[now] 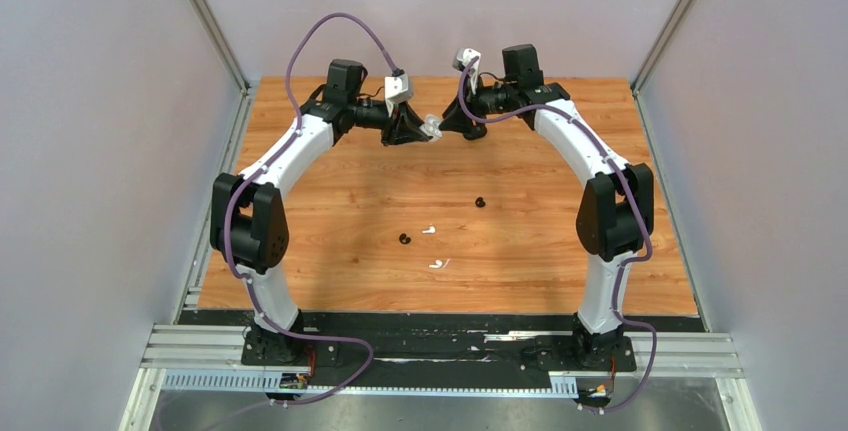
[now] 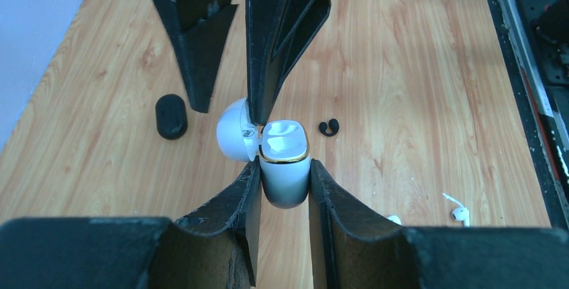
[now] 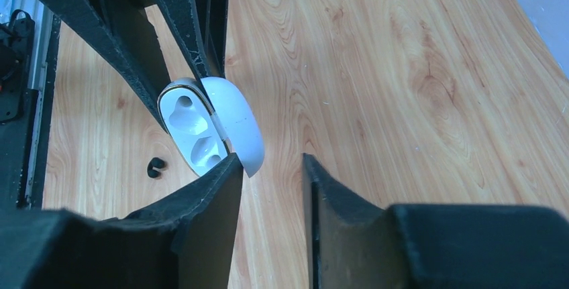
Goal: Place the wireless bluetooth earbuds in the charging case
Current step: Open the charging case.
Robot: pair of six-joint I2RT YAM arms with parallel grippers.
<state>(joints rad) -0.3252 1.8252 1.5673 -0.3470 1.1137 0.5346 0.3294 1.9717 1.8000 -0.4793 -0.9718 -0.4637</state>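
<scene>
Left gripper [image 2: 284, 168] is clamped on the lower body of the charging case [image 2: 285, 185] and, as I judge it, holds it raised over the far middle of the table. Both wells inside the gold rim read as vacant. Right gripper [image 3: 272, 161] stands narrowly parted with the case's lid between its fingers. One fingertip rests against the lid [image 2: 233, 131] near the hinge, and the lid stands fully open.

Finding: no earbud is in the case. Two white earbuds [image 1: 428, 230] and two black earbuds [image 1: 405, 239] lie scattered on the mid-table, well apart from both grippers.

Step in hand, by my judgement: passing the opened case from the left gripper to the right. Recommendations:
- Keep the left squeeze below the rim so the wells are not covered.
- Close the right fingers on the lid gently, or it may snap shut.
- The well shapes look suited to the stemmed white pair, so I would take those. Grip each by the head with the stem pointing down and line it up over its well before release.
- Each bud is tiny against the fingers — a careless closing could flick it away.

Surface: the wooden tabletop [image 1: 553, 274] is smooth and flat, so small parts may skid. A black oval object [image 2: 171, 116] lies beyond the case; I cannot identify it.

Room: plain grey walls [image 1: 100, 151] enclose three sides, an aluminium rail [image 1: 450, 356] runs along the near edge, and purple cables [image 1: 340, 19] loop over the arms.
</scene>
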